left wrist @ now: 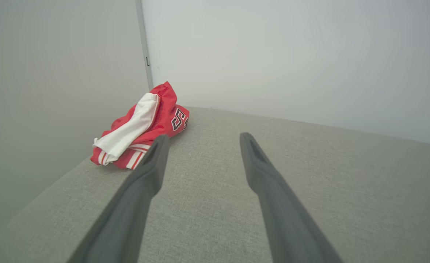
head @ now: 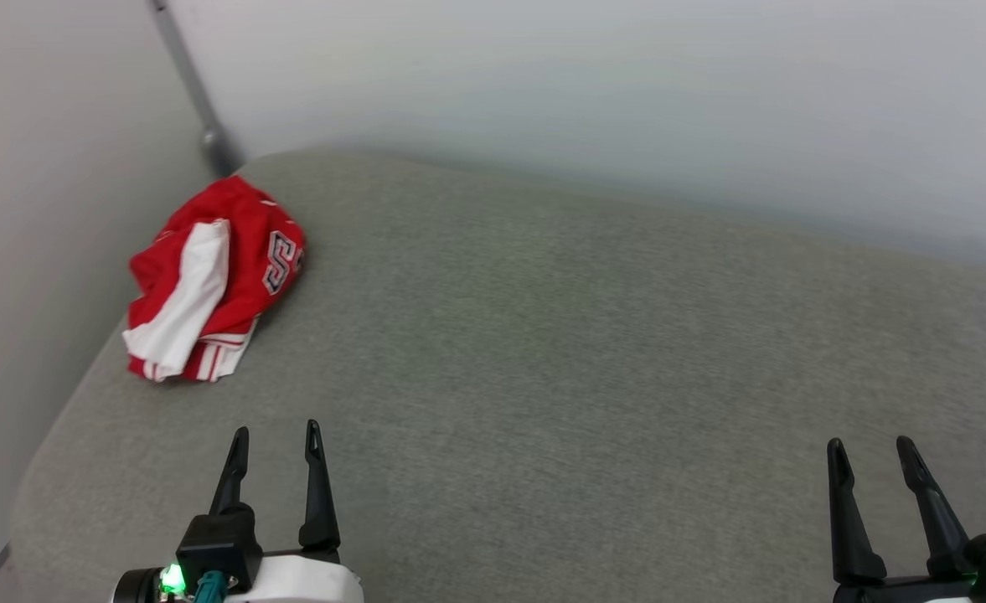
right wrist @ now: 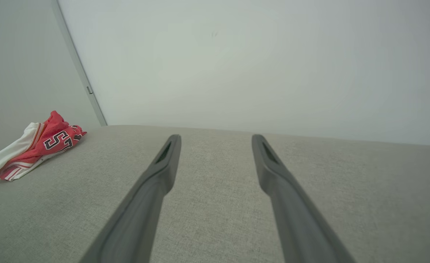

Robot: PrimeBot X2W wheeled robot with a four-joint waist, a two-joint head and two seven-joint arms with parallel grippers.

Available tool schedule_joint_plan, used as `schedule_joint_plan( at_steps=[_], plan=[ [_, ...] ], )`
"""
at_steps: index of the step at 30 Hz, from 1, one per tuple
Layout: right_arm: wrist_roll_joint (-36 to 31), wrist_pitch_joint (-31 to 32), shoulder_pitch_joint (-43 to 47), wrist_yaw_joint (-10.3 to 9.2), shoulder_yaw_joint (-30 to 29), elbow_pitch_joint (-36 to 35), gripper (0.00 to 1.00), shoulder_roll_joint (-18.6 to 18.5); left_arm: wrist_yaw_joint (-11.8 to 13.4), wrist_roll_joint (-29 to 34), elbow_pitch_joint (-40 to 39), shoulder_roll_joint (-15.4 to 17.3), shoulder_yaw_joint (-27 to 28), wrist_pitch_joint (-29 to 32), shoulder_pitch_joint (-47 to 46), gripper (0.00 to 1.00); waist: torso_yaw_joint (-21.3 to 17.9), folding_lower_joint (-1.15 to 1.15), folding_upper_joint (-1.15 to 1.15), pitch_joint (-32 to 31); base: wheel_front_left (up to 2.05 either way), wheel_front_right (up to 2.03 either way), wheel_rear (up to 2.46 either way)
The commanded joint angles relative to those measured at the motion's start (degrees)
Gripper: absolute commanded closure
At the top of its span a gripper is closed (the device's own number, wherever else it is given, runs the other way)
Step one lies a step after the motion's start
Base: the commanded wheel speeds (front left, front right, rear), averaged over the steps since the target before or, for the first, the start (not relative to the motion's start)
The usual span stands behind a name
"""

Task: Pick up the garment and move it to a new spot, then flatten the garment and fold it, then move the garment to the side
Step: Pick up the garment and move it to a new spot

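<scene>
A red shirt (head: 212, 289) lies in a messy heap at the far left corner of a big grey pad (head: 593, 360), right by the wall (head: 32, 209) on that side. It is scrunched up, not flat. A white sleeve (head: 195, 293) lies across the top of the heap. A hem with red and white stripes (head: 223, 356) pokes out at the near end. A black number (head: 281, 261) with a white edge shows on the red cloth, but it bends over the folds and I cannot read all of it. A thin grey pole (head: 195, 100) runs up the corner just behind the shirt. The left gripper (head: 277, 429) hangs over the near part of the pad, its two dark fingers spread apart with nothing between them. The shirt is ahead of it and a bit to its left, not touching it. A small green light (head: 172, 578) glows on that wrist. The right gripper (head: 869, 443) is far over on the other side, well apart from the shirt. Its fingers are spread apart too, and it holds nothing.
</scene>
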Motion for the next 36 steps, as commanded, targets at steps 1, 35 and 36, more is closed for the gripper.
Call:
schedule_joint_plan(
  at_steps=[1, 35, 36],
  plan=[
    [-0.2, -0.1, 0.5, -0.02, 0.2, -0.2, 0.0, 0.1, 0.4, -0.3, -0.1, 0.0, 0.2, -0.2, 0.0, 0.0, 3.5, 0.0, 0.0, -0.1, 0.0, 0.0, 0.0],
    [-3.7, -0.1, -2.5, -0.02, 1.5, -1.4, 0.0, 0.1, -4.3, -3.8, 4.4, 4.2, 10.5, -0.2, -11.3, 0.0, 10.1, 0.0, 0.0, 5.3, 0.0, 0.0, 0.0],
    [-4.0, -0.1, -2.9, -0.02, 1.4, -1.6, 0.0, 0.1, -5.0, -4.2, 5.7, 5.5, 11.5, -0.2, -13.3, 0.0, 9.5, 0.0, 0.0, 6.0, 0.0, 0.0, 0.0]
  ],
)
